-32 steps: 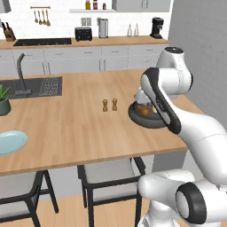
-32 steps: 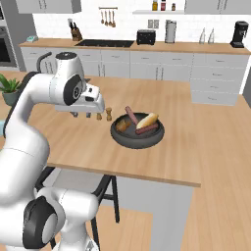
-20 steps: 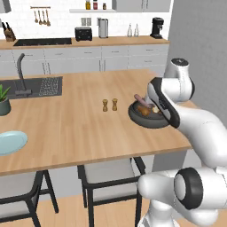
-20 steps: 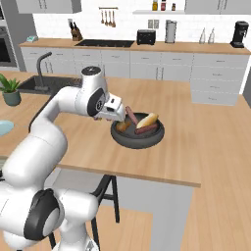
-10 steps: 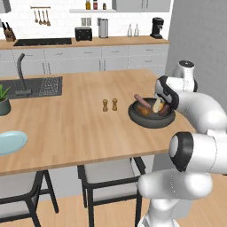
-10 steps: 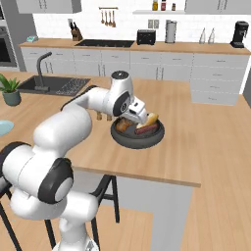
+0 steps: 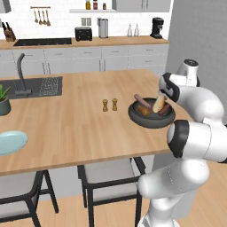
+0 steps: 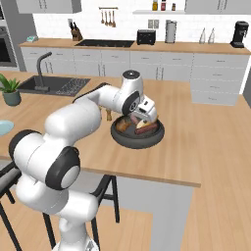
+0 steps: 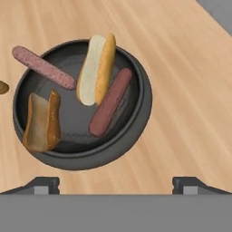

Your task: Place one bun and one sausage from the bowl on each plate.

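Nothing plated yet: both buns (image 9: 96, 68) and both sausages (image 9: 110, 102) lie in the bowl (image 9: 136, 122) near the bench's right edge, gripper (image 9: 116, 183) above with jaws wide open, empty, blue plate (image 7: 11, 142) bare.

- A long pale wooden bench (image 7: 80, 119) is seen, with a dark sink and faucet (image 7: 26, 84) set into it.
- Grey cabinets (image 8: 162, 73) are ranged below a white tiled wall (image 7: 57, 17).
- Dark-framed stools with grey seats (image 7: 111, 177) are tucked underneath, over a light wooden floor (image 8: 215, 215).
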